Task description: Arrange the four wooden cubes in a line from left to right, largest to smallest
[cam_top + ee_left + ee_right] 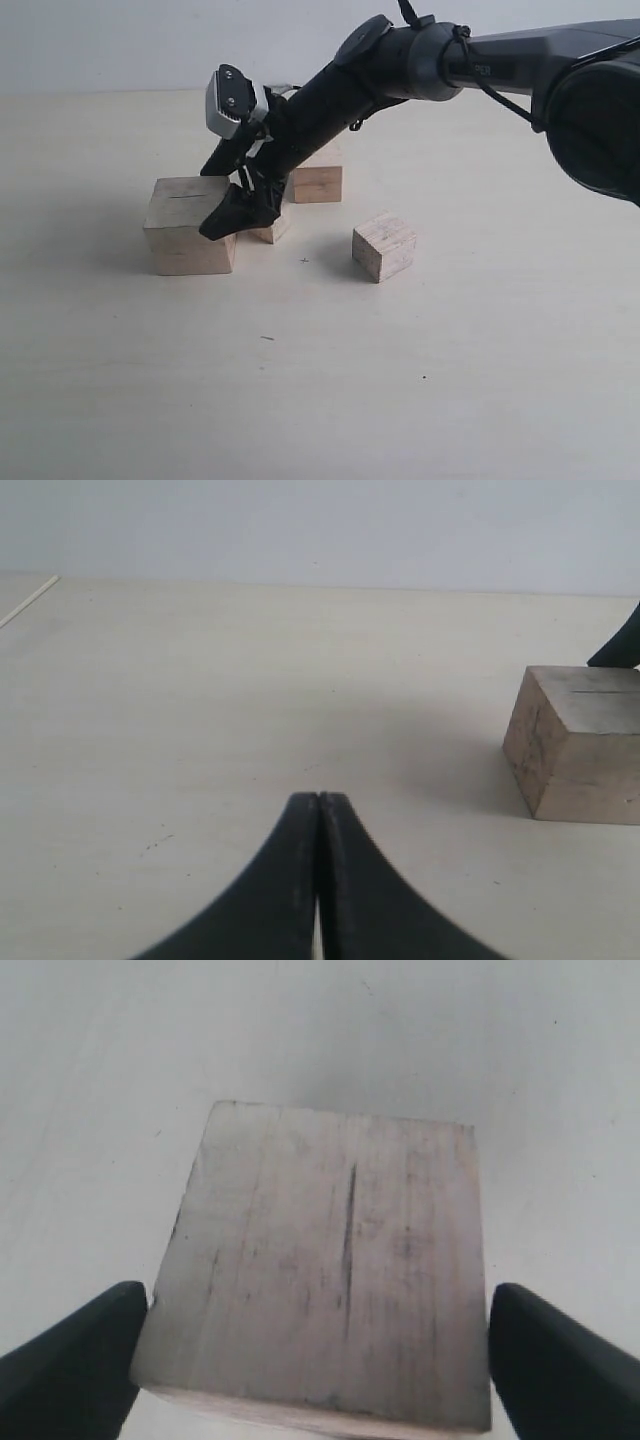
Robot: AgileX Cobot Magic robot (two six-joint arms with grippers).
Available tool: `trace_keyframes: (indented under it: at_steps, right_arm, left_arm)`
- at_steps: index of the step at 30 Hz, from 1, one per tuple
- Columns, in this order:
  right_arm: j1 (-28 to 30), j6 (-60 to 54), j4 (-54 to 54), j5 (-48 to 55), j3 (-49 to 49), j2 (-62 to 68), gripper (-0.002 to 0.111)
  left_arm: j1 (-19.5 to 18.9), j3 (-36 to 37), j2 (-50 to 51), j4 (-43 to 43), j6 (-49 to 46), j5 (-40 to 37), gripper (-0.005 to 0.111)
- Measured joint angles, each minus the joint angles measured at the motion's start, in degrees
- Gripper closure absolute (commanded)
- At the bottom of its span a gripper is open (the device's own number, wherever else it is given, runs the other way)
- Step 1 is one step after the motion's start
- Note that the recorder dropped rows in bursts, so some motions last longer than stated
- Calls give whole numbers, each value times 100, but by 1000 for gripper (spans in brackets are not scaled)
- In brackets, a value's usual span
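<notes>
The largest wooden cube (185, 228) (575, 742) (330, 1250), with a thin slit on top, rests on the table at the left. My right gripper (210, 203) (318, 1302) reaches across the middle and stands open astride the cube's near end, one finger on each side; a sliver of table shows beside one finger. A mid-sized cube (384, 245) sits turned at the centre right. Another cube (318, 183) lies behind the arm. The smallest cube (272, 230) is partly hidden by the gripper. My left gripper (319, 798) is shut and empty, well above bare table.
The pale table (300, 380) stretches wide in front of the cubes, and a light wall rises behind. My right arm (420, 60) slants down from the upper right over the back cube.
</notes>
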State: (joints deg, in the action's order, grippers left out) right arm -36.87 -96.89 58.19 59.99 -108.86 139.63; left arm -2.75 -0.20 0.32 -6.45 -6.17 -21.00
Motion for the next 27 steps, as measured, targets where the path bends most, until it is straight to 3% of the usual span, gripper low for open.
trace_keyframes:
  at_steps: [12,19,22,27]
  right_arm:
    - [0,540,-21,93,0,-863,24]
    - [0,1675,-1334,-114,0,-1334,49]
    - [0,1884,-1979,-259,115,-1334,50]
    - [0,1937,-1966,-928,587,-1321,50]
  left_arm:
    - [0,0,0,0,0,0,107]
    - [0,0,0,0,0,0,107]
    - [0,0,0,0,0,0,107]
    - [0,0,0,0,0,0,107]
